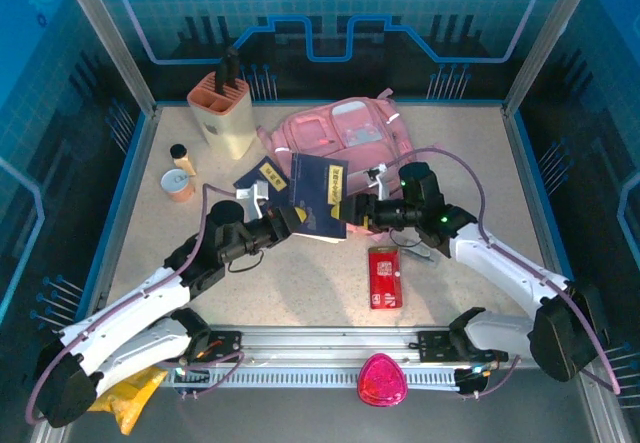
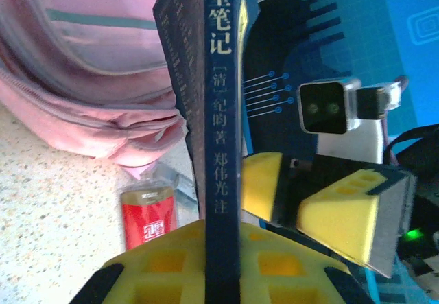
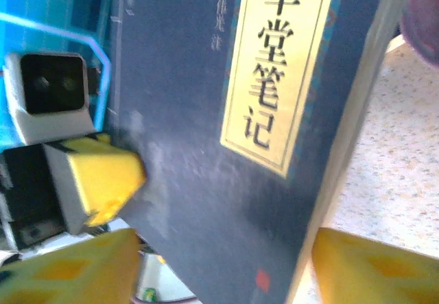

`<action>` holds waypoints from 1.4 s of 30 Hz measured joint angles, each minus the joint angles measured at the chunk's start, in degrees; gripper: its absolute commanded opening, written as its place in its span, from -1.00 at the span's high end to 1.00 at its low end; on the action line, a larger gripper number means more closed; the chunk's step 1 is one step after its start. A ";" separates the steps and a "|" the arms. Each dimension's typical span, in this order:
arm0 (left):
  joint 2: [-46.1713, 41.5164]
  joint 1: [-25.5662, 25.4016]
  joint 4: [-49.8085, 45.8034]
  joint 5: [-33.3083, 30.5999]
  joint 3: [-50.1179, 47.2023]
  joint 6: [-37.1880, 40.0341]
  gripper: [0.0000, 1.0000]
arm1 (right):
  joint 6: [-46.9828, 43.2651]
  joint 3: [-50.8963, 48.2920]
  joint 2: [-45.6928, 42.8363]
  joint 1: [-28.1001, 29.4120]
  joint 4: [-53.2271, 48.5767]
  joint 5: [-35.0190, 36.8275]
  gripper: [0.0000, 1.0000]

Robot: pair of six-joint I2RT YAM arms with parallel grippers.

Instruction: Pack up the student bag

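Top view: your pink backpack (image 1: 340, 133) lies at the far middle of the table (image 1: 470, 163), just behind both grippers, and its near edge is partly covered by the blue book (image 1: 318, 198). That book is held above the table between the arms and stands between each gripper and the bag. A second book (image 1: 260, 176) lies just to its left, partly beneath it. The beige holder (image 1: 225, 113) stands at far left beside the bag, with a cup (image 1: 180, 184) and a small bottle (image 1: 180, 153) in front of it. A red box (image 1: 384, 276) lies near the right forearm, and a pink pouch (image 1: 381, 381) rests on the near rail. In both wrist views the book's title is cut off by the frame. You cannot tell whether the right fingers touch the cover. Both arms reach forward and inward, meeting at the book. The left gripper (image 1: 292, 218) is clamped on the spine end, while the right gripper (image 1: 352, 211) has its jaws spread wide about the opposite edge.
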 measured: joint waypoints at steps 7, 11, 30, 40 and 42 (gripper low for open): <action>1.62 -2.71 7.67 -0.17 1.77 1.11 1.00 | 1.75 -1.53 -1.11 -1.33 -1.64 0.31 -1.00; 4.70 -3.82 12.35 -0.68 2.29 1.14 1.00 | 4.24 -1.57 -1.68 -1.33 -0.83 -0.74 -0.99; 2.29 -4.46 5.88 -7.69 2.43 4.55 1.00 | 13.94 -1.57 -4.63 -1.49 9.84 -6.10 -0.24; 4.07 -5.01 5.53 -8.22 2.43 4.57 1.00 | 12.02 -1.57 -1.90 -2.19 8.94 -5.90 0.53; 4.66 -5.22 5.51 -8.26 2.43 4.57 1.00 | 11.43 -1.73 -1.70 -2.32 8.33 -5.68 0.70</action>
